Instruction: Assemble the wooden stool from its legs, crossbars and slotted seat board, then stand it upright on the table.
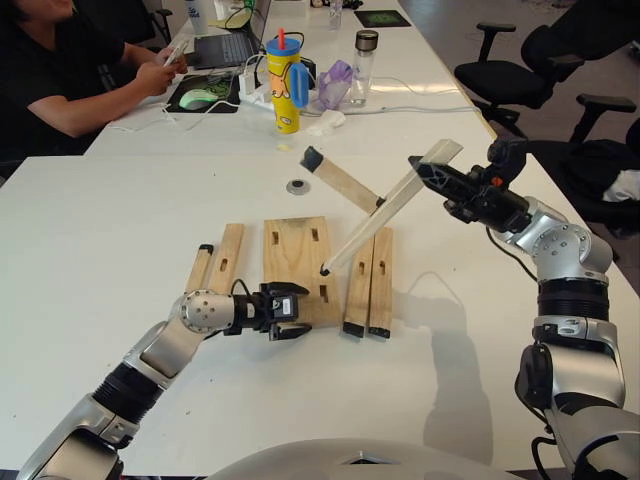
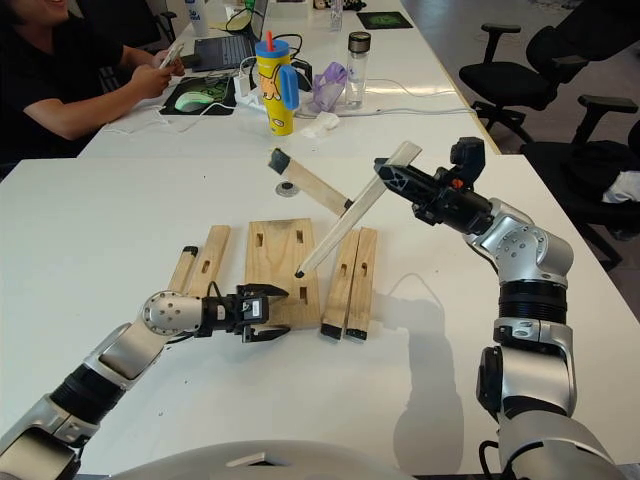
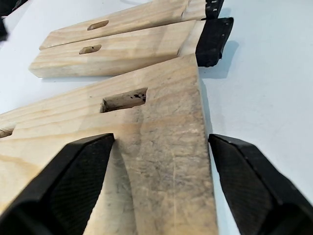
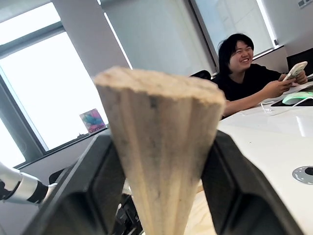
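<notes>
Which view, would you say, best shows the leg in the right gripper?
The left eye view: the whole leg slants from the right gripper down toward the seat board. The right wrist view gives its clamped end, close up.

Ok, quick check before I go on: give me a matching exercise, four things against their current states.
Things:
1 seat board
2 lifted leg
3 left tool
4 right tool

States:
A shut on a wooden piece
B open at the board's near edge
C flat on the table
D slanted, lower tip above the board

Pairs: 1-C, 2-D, 3-B, 4-A
</notes>
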Action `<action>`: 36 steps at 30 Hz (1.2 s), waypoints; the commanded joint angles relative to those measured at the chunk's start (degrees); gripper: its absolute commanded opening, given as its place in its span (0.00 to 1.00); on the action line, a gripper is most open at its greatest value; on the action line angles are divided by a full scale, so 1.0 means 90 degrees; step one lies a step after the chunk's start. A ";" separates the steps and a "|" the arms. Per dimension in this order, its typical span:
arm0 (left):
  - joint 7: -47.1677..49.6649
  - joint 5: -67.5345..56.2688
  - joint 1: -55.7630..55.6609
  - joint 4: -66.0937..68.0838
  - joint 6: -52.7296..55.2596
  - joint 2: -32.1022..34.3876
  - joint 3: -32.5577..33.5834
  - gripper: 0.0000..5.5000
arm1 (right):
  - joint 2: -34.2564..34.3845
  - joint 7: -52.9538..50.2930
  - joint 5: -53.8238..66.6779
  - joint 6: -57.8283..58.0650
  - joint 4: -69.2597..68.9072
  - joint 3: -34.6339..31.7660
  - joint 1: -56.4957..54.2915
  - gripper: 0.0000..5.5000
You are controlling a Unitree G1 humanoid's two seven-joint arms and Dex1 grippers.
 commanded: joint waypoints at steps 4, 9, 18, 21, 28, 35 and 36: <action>-0.0367 0.0315 0.0112 0.0591 0.0082 0.0175 -0.0197 0.65 | -0.0025 0.0550 -0.0436 -0.0356 -0.0293 0.0580 0.0142 0.37; -0.0712 0.0430 0.0026 0.0857 -0.0210 0.0326 -0.0319 0.65 | 0.0129 0.0827 -0.1036 -0.1104 0.0198 0.1025 -0.0118 0.37; -0.0852 0.0578 0.0007 0.1019 -0.0319 0.0296 -0.0494 0.65 | 0.0086 0.1249 -0.1821 -0.2195 0.0847 0.1558 -0.0707 0.37; -0.0808 0.0610 0.0067 0.1009 -0.0277 0.0238 -0.0546 0.65 | 0.0084 0.1317 -0.1903 -0.2297 0.0749 0.1662 -0.0875 0.37; -0.0677 0.0605 0.0214 0.0951 -0.0109 0.0103 -0.0598 0.65 | 0.0042 0.1304 -0.2319 -0.2885 0.0213 0.2043 -0.0758 0.37; -0.0255 0.0598 0.0251 0.0960 0.0257 -0.0156 -0.0508 0.65 | 0.0002 0.1172 -0.2563 -0.3135 -0.0178 0.2401 -0.0134 0.37; -0.0135 0.0594 0.0257 0.0983 0.0368 -0.0219 -0.0471 0.65 | 0.0023 0.1080 -0.2502 -0.3067 -0.0335 0.2400 0.0047 0.37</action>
